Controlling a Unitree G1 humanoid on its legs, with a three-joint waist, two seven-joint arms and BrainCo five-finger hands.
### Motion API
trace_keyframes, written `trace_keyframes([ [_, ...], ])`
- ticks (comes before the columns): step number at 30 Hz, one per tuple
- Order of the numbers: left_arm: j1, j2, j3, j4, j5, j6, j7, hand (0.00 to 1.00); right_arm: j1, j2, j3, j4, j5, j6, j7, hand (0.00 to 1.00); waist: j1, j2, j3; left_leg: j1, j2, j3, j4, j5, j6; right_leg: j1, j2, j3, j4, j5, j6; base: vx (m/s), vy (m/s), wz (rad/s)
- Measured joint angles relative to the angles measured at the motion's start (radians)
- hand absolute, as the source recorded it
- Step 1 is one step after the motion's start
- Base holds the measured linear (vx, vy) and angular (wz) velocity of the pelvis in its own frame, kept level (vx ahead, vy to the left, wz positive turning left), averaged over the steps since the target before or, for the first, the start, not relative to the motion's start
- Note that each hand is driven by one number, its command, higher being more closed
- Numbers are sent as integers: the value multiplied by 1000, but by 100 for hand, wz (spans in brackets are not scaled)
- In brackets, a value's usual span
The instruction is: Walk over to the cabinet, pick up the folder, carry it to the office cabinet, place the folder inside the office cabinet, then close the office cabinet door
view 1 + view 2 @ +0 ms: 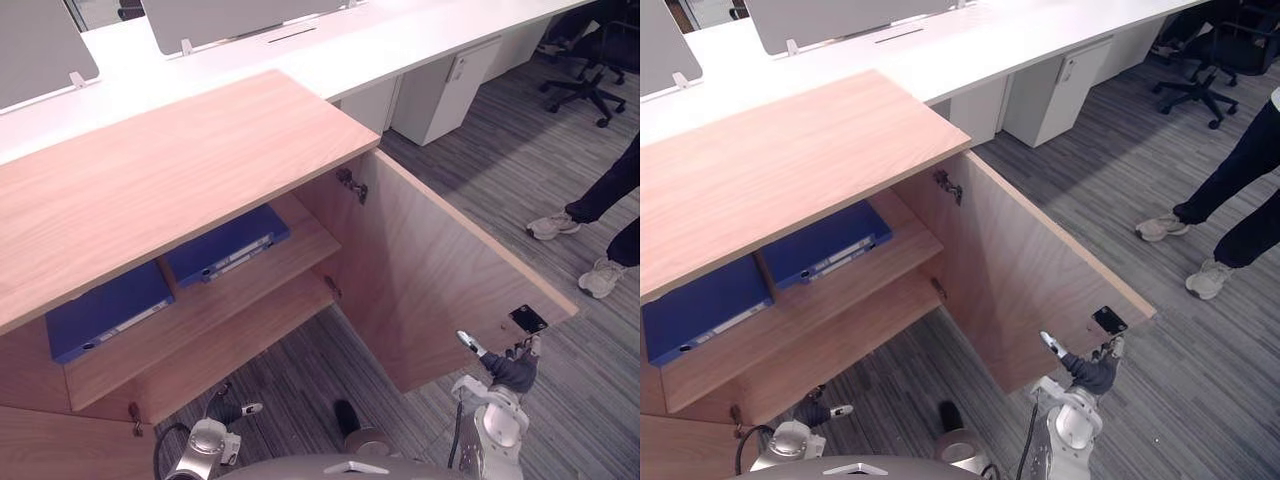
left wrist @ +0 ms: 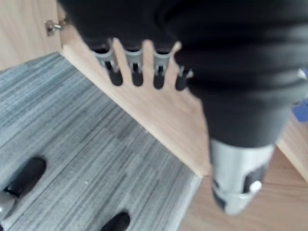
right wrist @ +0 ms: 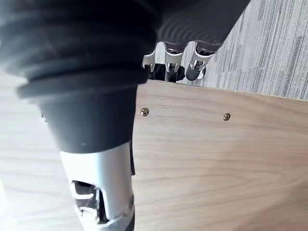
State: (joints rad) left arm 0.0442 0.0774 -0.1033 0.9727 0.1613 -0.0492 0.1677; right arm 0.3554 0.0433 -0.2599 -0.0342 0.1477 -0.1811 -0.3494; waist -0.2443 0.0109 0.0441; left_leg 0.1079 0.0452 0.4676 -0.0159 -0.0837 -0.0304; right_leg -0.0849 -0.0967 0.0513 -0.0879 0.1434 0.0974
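Two blue folders lie flat on the upper shelf of the open wooden cabinet [image 1: 150, 170]: one at the middle [image 1: 228, 245], the other [image 1: 105, 310] further left. Its door [image 1: 430, 270] stands swung out to the right. My right hand [image 1: 510, 368] is at the door's free edge, just below a black plate [image 1: 527, 319]. Its fingers [image 3: 173, 67] reach over the edge to the outer side, and the thumb [image 3: 101, 192] lies straight along the inner face. My left hand [image 1: 230, 410] hangs low in front of the bottom shelf, fingers [image 2: 134, 72] relaxed and holding nothing.
A person's legs and pale shoes [image 1: 590, 250] stand on the grey carpet right of the door. A long white desk [image 1: 330, 50] with a white pedestal [image 1: 445, 90] runs behind the cabinet. A black office chair [image 1: 590, 85] is at the far right.
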Motion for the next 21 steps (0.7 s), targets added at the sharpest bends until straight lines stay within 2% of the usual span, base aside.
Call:
trace_keyframes([
  [4, 2, 0, -19, 2, 1, 7, 2, 0, 91, 6, 78, -37, -8, 1, 24, 0, 1, -17, -11, -1, 2, 0, 8, -3, -6, 1, 1, 3, 0, 2, -2, -85, -58, -2],
  [9, 6, 3, -40, 2, 21, 7, 1, 0, 189, 2, 162, -71, -8, 1, 93, 0, 2, -36, -21, -1, 2, 1, 15, -4, -7, 4, 0, 5, 3, 2, -13, -70, -48, -1],
  [14, 9, 16, -79, -3, 62, 6, -13, 0, 253, -27, 249, -71, -8, 10, 182, 0, 12, -47, -19, -3, 6, 2, 28, -4, -8, 7, 1, 5, 7, 6, -19, -60, -45, 0],
  [17, 17, 32, -97, -27, 98, 4, -32, 0, 284, -37, 303, -72, -21, 20, 247, 0, 15, -63, -16, -2, 7, 1, 34, -4, -8, 12, 3, 3, 7, 7, -25, -78, -55, 2],
  [19, 29, 39, -116, -55, 122, 2, -48, 0, 310, -49, 353, -99, -40, 43, 289, 0, 26, -75, -15, -2, 8, -3, 37, -4, -9, 12, 3, -3, 20, 2, -31, -67, -43, 6],
  [21, 36, 43, -134, -61, 139, -8, -53, 0, 329, -51, 384, -121, -63, 45, 321, 0, 34, -80, -12, -1, 9, -12, 36, -4, -8, 12, 2, -12, 40, -10, -39, -46, -29, 16],
])
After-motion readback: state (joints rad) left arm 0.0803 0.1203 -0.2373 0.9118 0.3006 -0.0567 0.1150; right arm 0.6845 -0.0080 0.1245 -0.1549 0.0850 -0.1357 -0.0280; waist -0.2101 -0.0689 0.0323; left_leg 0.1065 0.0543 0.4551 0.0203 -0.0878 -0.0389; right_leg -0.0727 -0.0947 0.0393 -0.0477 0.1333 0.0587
